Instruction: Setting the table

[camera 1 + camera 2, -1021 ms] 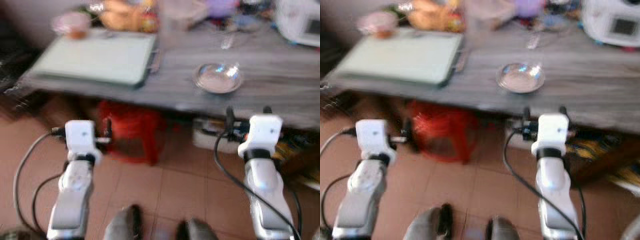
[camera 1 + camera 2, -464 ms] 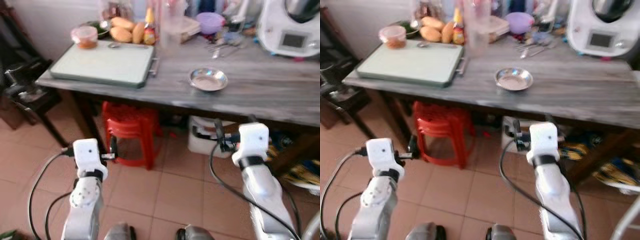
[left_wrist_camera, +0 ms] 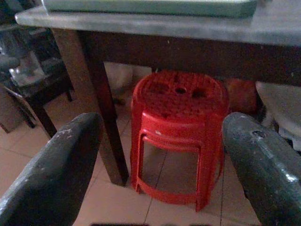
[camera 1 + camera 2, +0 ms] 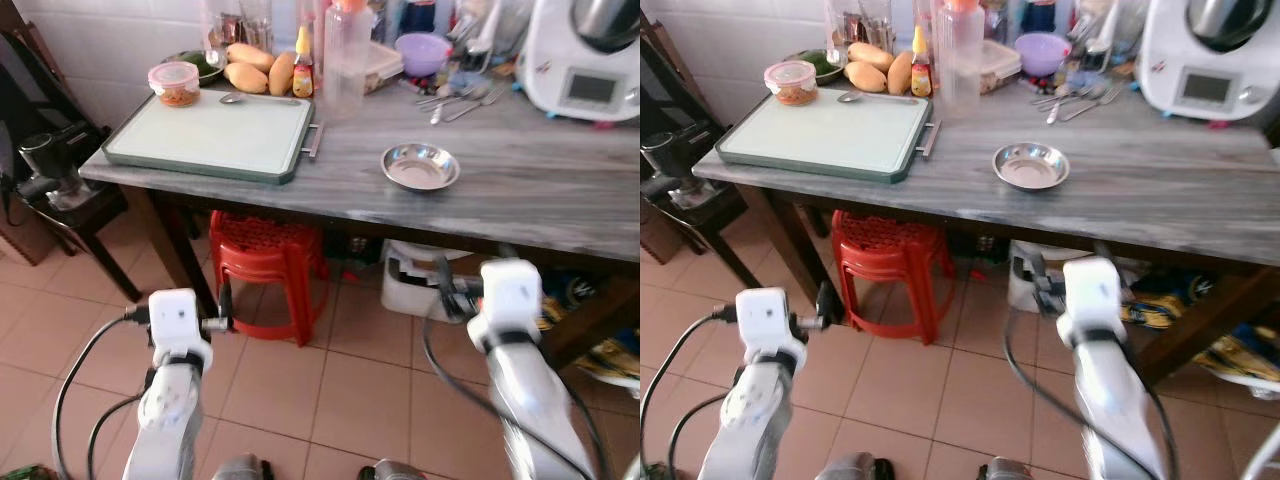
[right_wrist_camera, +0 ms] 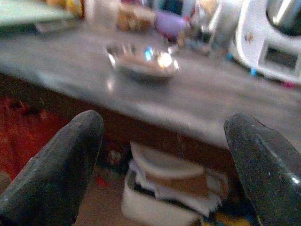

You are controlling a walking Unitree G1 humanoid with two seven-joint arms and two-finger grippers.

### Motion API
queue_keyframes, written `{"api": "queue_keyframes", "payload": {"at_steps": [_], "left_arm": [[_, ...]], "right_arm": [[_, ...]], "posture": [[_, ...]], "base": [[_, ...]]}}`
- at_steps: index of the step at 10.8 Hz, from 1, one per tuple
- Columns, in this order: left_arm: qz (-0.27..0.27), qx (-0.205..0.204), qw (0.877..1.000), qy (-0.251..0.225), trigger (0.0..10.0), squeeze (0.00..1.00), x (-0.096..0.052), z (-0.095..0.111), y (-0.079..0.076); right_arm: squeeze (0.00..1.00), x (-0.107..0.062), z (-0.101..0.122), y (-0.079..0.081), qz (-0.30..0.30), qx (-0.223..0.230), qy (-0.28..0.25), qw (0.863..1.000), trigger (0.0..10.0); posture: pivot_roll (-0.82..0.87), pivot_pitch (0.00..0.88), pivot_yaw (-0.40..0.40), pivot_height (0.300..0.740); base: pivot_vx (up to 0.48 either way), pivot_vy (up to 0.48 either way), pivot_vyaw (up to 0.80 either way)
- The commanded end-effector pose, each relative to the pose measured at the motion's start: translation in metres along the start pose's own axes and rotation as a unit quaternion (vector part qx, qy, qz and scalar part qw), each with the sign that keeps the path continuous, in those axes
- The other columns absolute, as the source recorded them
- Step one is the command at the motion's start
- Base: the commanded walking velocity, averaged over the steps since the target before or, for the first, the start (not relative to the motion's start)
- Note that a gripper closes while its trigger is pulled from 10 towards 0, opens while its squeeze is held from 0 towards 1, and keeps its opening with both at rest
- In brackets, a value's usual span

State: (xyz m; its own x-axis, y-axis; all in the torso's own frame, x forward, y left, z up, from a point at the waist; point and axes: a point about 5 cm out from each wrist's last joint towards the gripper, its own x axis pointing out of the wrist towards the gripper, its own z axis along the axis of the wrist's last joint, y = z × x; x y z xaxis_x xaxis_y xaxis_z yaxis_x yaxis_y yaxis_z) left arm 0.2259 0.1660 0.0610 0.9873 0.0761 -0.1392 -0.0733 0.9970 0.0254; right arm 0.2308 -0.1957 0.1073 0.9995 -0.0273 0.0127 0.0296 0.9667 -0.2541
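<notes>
Fingers of both arms hang just short of the bench point(image 4: 560, 205) front edge over the tiled floor; a steel bowl point(image 4: 420, 165) sits near that edge, a green cutting board point(image 4: 210, 135) at the left end. Left wrist view: left gripper point(image 3: 160, 179) spread, facing a red stool point(image 3: 176, 136). Right wrist view: right gripper point(image 5: 164, 179) spread, empty, facing the bowl

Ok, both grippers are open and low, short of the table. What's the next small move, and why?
Probably lift the right gripper up toward the steel bowl: it sits alone near the table's front edge, directly ahead of that arm, while the left gripper faces the red stool below.
</notes>
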Motion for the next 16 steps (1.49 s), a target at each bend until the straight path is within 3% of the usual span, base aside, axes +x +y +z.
{"api": "queue_keyframes", "payload": {"at_steps": [1, 2, 4, 6, 7, 10, 11, 14, 16], "left_arm": [[-0.016, 0.007, 1.0, -0.005, 10.0, 0.0, -0.007, 0.002, 0.0], [-0.016, 0.017, 1.0, 0.0, 10.0, 0.0, -0.019, -0.002, 0.004], [0.018, 0.013, 1.0, -0.002, 10.0, 0.0, -0.013, 0.008, 0.012], [0.008, 0.008, 1.0, -0.009, 10.0, 0.0, -0.001, 0.015, 0.004], [-0.002, 0.006, 1.0, -0.016, 10.0, 0.0, 0.005, 0.02, -0.002], [-0.02, -0.01, 1.0, -0.014, 10.0, 0.0, 0.005, 0.026, -0.01], [-0.021, -0.018, 1.0, -0.009, 10.0, 0.0, 0.004, 0.026, -0.009], [-0.062, -0.031, 0.997, -0.016, 10.0, 0.0, 0.005, 0.03, -0.019], [-0.086, -0.039, 0.995, -0.028, 10.0, 0.0, 0.004, 0.035, -0.022]], "right_arm": [[0.0, -0.004, 0.006, -0.005, -0.002, -0.008, -0.007, 1.0, 10.0], [0.0, -0.01, -0.003, -0.007, -0.013, -0.014, 0.019, 1.0, 10.0], [0.0, -0.007, -0.007, 0.0, -0.034, -0.008, 0.036, 0.999, 10.0], [0.0, 0.006, 0.0, 0.008, -0.055, 0.042, 0.013, 0.998, 10.0], [0.0, 0.007, 0.0, 0.011, -0.041, 0.07, 0.026, 0.996, 10.0], [0.0, 0.002, 0.01, 0.014, -0.021, 0.049, -0.004, 0.999, 10.0], [0.0, 0.002, 0.006, 0.013, -0.032, 0.065, 0.011, 0.997, 10.0], [0.0, 0.009, 0.011, 0.01, -0.027, 0.052, 0.0, 0.998, 10.0], [0.0, 0.012, 0.015, 0.012, -0.015, 0.069, -0.012, 0.997, 10.0]], "posture": [[-0.05, 0.08, 0.009, 0.74], [-0.06, 0.096, -0.012, 0.74], [-0.03, 0.111, -0.027, 0.74], [-0.04, 0.078, -0.002, 0.74], [-0.04, 0.072, 0.002, 0.74], [-0.05, 0.107, 0.003, 0.74], [-0.05, 0.12, 0.001, 0.74], [-0.05, 0.126, -0.001, 0.74], [-0.05, 0.125, -0.004, 0.74]], "base": [[0.0, 0.0, 0.0], [0.0, 0.0, 0.0], [0.0, 0.0, 0.0], [0.0, 0.0, 0.0], [0.0, 0.0, 0.0], [0.0, 0.0, 0.0], [0.0, 0.0, -0.8], [0.0, 0.0, -0.8], [0.0, 0.0, 0.0]]}}
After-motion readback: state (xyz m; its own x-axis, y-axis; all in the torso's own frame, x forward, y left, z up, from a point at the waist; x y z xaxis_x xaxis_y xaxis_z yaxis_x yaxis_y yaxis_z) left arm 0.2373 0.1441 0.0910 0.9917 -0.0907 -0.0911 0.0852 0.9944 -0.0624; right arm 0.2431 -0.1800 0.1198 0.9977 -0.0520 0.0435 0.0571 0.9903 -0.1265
